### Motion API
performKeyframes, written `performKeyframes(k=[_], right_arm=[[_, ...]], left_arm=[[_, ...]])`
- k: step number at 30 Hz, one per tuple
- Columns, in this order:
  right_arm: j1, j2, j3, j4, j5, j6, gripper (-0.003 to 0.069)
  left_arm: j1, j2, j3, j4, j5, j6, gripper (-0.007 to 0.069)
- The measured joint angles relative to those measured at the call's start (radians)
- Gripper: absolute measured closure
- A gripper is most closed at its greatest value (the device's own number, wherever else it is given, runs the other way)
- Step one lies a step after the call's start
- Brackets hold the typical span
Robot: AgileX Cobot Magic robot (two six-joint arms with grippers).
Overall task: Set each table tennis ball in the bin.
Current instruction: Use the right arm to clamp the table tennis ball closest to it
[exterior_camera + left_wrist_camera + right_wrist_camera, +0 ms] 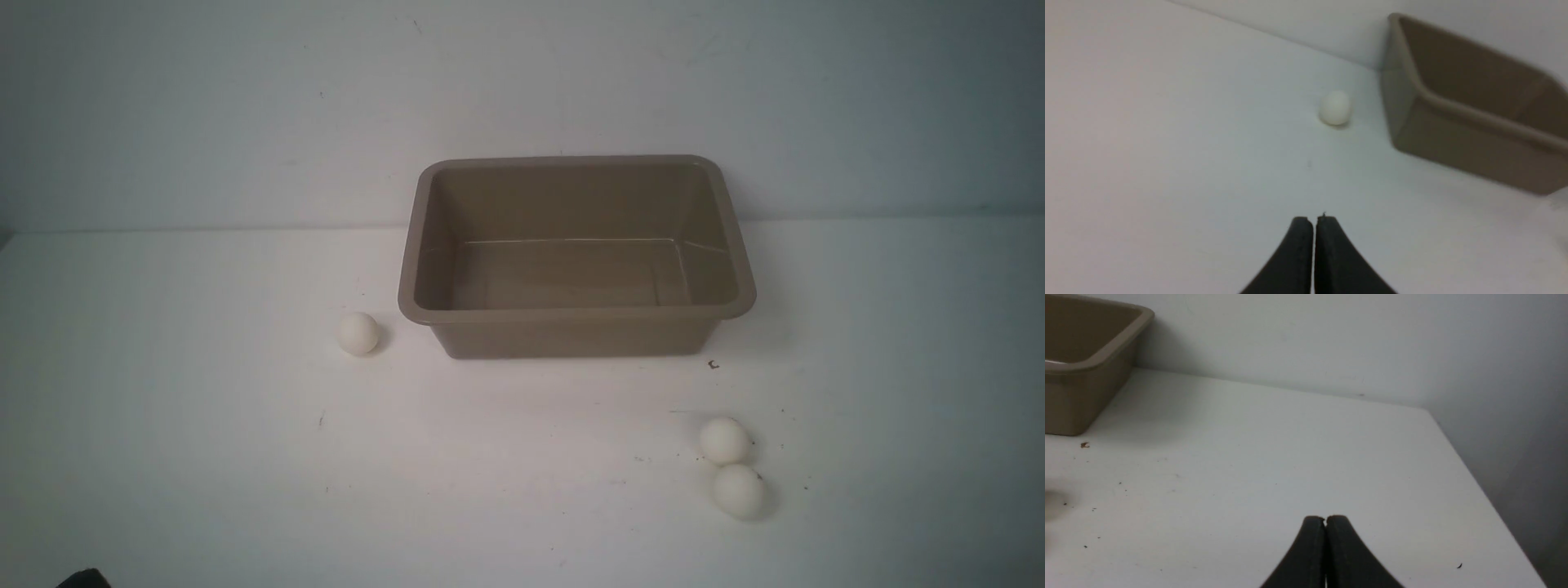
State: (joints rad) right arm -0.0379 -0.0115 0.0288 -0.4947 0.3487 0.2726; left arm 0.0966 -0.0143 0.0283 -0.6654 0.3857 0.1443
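Note:
The taupe bin [424,245] stands empty at the back middle of the white table; it also shows in the left wrist view [1453,134] and the right wrist view [1090,396]. One off-white ball [358,333] lies just left of the bin's front corner, also in the left wrist view [1335,108]. Two more balls [724,440] [738,491] lie touching each other at the front right. My left gripper [1314,220] is shut and empty, well short of the left ball. My right gripper [1325,519] is shut and empty over bare table. Only the tip of my left gripper shows in the front view.
A white wall rises close behind the bin. The table's right edge [1474,477] runs close beside my right gripper. Small dark specks, one a curled crumb [713,365], dot the table near the bin's front right corner.

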Motion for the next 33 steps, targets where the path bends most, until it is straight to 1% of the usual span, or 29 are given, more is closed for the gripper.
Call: performKeyframes(k=[2, 5, 8, 10, 11, 16, 17, 18, 19, 22, 24, 25, 27, 28, 30, 31, 32, 33], right_arm=[[0.000, 0.000, 0.000, -0.036, -0.012, -0.001, 0.0667], [0.000, -0.001, 0.000, -0.100, -0.024, -0.001, 0.0667], [0.000, -0.001, 0.000, -0.156, -0.026, -0.003, 0.0667], [0.000, -0.001, 0.000, -0.164, -0.042, 0.005, 0.0667], [0.000, -0.001, 0.000, -0.164, -0.082, 0.025, 0.0667], [0.000, -0.001, 0.000, -0.176, -0.359, 0.118, 0.0667], [0.000, -0.001, 0.000, -0.184, -0.472, 0.150, 0.0667], [0.000, -0.001, 0.000, -0.187, -0.524, 0.167, 0.0667], [0.000, -0.001, 0.000, -0.192, -0.632, 0.201, 0.0667], [0.000, -0.001, 0.000, -0.205, -0.870, 0.259, 0.0667], [0.000, -0.001, 0.000, -0.217, -1.011, 0.308, 0.0667], [0.000, -0.001, 0.000, -0.217, -1.046, 0.328, 0.0667], [0.000, -0.001, 0.000, -0.213, -1.127, 0.430, 0.0667], [0.000, -0.001, 0.000, -0.203, -1.136, 0.533, 0.0667], [0.000, -0.001, -0.001, -0.189, -1.080, 0.794, 0.0667], [0.000, -0.001, -0.001, -0.188, -1.044, 0.870, 0.0667], [0.000, -0.001, -0.001, -0.196, -0.988, 1.038, 0.0667], [0.000, -0.001, -0.001, -0.196, -0.979, 1.038, 0.0667]], left_arm=[[0.000, 0.000, 0.000, -0.088, -0.001, -0.001, 0.0629], [0.000, 0.000, 0.000, -0.184, -0.002, 0.007, 0.0629], [0.000, 0.000, 0.000, -0.213, -0.004, 0.022, 0.0629], [0.000, 0.000, 0.000, -0.222, -0.004, 0.024, 0.0629], [0.000, 0.000, 0.000, -0.237, -0.004, 0.025, 0.0629], [0.000, 0.000, 0.000, -0.354, -0.004, 0.025, 0.0629], [0.000, 0.000, 0.000, -0.394, -0.005, 0.025, 0.0629], [0.000, 0.000, 0.000, -0.414, -0.005, 0.025, 0.0629], [0.000, 0.000, 0.000, -0.463, -0.006, 0.025, 0.0629], [0.000, 0.000, 0.000, -0.557, -0.020, 0.025, 0.0629], [0.000, 0.000, 0.000, -0.608, -0.028, 0.025, 0.0629], [0.000, 0.000, 0.000, -0.619, -0.029, 0.025, 0.0629], [0.000, 0.000, 0.000, -0.650, -0.045, 0.025, 0.0629], [0.000, 0.000, 0.000, -0.668, -0.060, 0.030, 0.0629], [0.000, 0.000, 0.000, -0.681, -0.069, 0.084, 0.0629], [0.000, 0.000, 0.000, -0.683, -0.069, 0.125, 0.0629], [0.000, 0.000, -0.001, -0.684, -0.058, 0.192, 0.0629], [0.000, 0.000, -0.003, -0.684, -0.055, 0.207, 0.0629]])
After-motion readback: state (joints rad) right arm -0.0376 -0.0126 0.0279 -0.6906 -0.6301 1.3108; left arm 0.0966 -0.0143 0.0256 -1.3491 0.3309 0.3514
